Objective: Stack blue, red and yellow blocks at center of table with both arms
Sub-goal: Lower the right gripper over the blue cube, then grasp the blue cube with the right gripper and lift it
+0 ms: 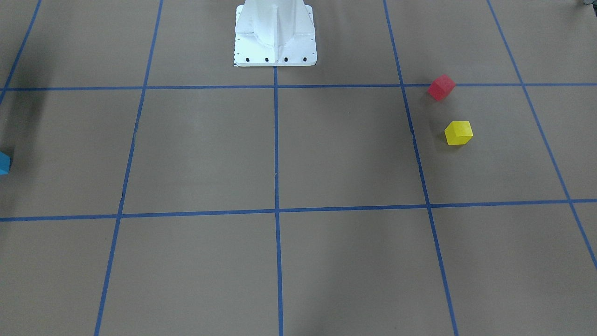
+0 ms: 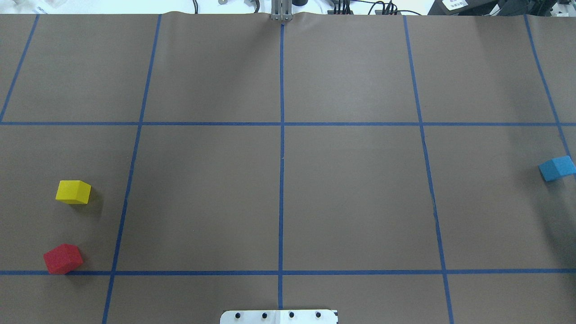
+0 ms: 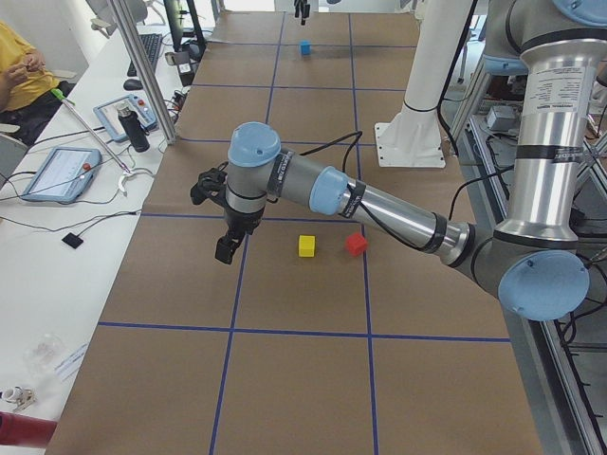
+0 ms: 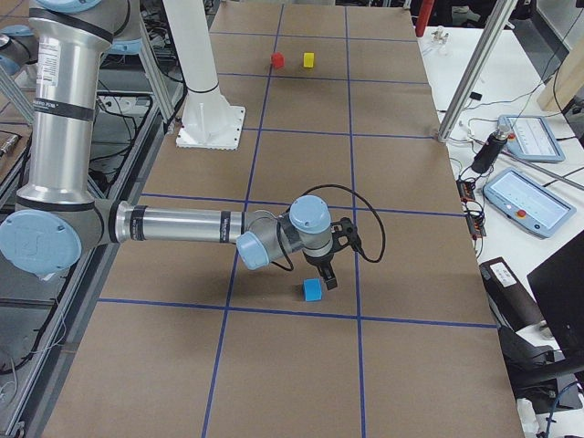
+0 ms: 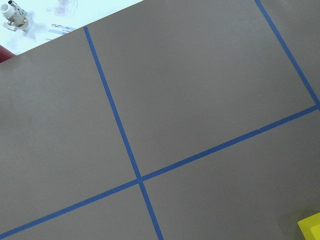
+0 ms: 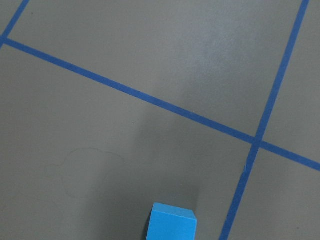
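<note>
Robot-side edge first: white base plate sits mid-edge on the brown surface.

Red block is closest to that edge, toward the surface's left end, and touches a blue tape line. Yellow block is next out at the same left end, near the red one but apart. Blue block is at the right edge, roughly midway between the robot edge and the far edge (front view crops it). Each block lies flat on its own, well apart from the centre.

Left arm: elbow low at the robot edge, forearm stretched nearly level over the surface. The wrist is bent so the left gripper points down, hovering clear of the surface past the yellow block toward the far edge. Clenched or released: released, wide open.

Right arm: same low, level reach. Right gripper points down well above the surface near the blue block. Contact and grip state: no contact, open. Right wrist camera shows that block at its bottom edge.
</note>
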Controlling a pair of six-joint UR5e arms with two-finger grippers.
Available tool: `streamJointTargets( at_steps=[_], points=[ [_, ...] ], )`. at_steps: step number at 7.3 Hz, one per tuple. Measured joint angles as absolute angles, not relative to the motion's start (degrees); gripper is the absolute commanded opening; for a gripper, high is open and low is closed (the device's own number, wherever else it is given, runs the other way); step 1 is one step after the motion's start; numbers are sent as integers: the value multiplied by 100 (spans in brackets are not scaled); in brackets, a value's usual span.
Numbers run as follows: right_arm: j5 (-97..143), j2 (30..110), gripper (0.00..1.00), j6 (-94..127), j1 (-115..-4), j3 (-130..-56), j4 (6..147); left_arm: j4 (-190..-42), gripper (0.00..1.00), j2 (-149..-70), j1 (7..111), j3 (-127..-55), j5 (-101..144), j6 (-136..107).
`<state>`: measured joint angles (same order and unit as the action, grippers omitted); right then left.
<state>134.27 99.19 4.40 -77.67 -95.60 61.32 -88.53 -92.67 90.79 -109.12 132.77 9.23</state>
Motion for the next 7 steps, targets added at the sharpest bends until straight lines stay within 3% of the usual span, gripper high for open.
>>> streamJointTargets(
  at_steps=[3,7],
  points=[
    [13226,9925,94,1281,-7514,-9174,5910,-9006,100,-9241,9079,-10924,13280,928],
    [12796,9928,95,2523,-6956,-8452,4541,-9053,100,-9237,9079,-10977,13280,931]
  ],
)
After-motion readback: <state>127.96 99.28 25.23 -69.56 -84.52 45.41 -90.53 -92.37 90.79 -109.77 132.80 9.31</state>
